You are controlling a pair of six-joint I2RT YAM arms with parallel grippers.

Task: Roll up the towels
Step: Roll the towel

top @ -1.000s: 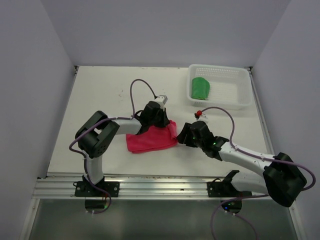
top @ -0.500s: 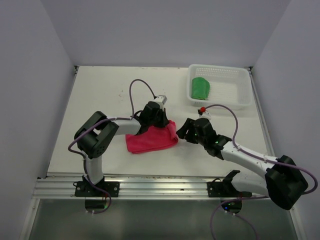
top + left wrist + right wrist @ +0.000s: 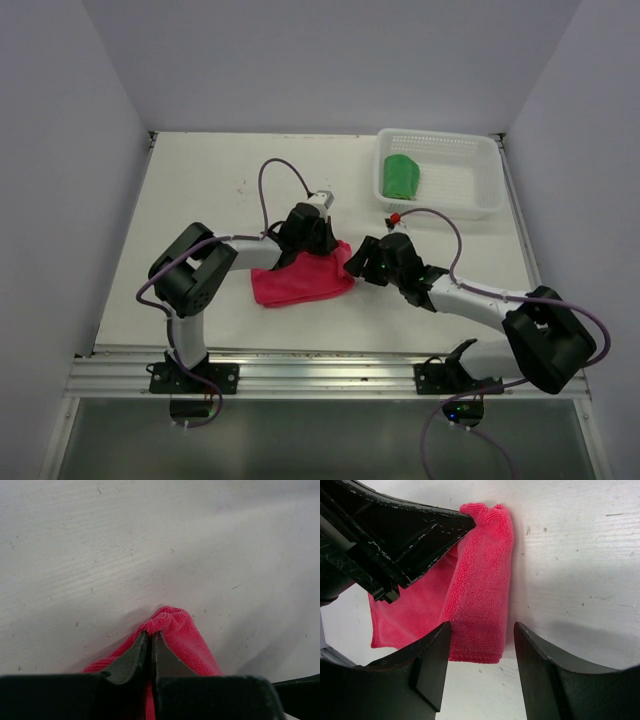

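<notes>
The pink-red towel (image 3: 300,278) lies folded on the table, its right edge folded over into a thick band (image 3: 482,600). My left gripper (image 3: 328,243) is shut on the towel's far right corner (image 3: 167,620). My right gripper (image 3: 356,266) is open just right of the towel; in the right wrist view (image 3: 482,630) its jaws stand either side of the band's near end. The left gripper's fingers (image 3: 415,525) show in that view too. The green towel (image 3: 401,176) lies rolled in the basket.
The white mesh basket (image 3: 470,190) stands at the back right of the table. Walls close in on the left, right and back. A metal rail (image 3: 300,375) runs along the near edge.
My right gripper has moved left and a little farther away, up to the towel's right edge. The left gripper has kept its hold on the corner.
</notes>
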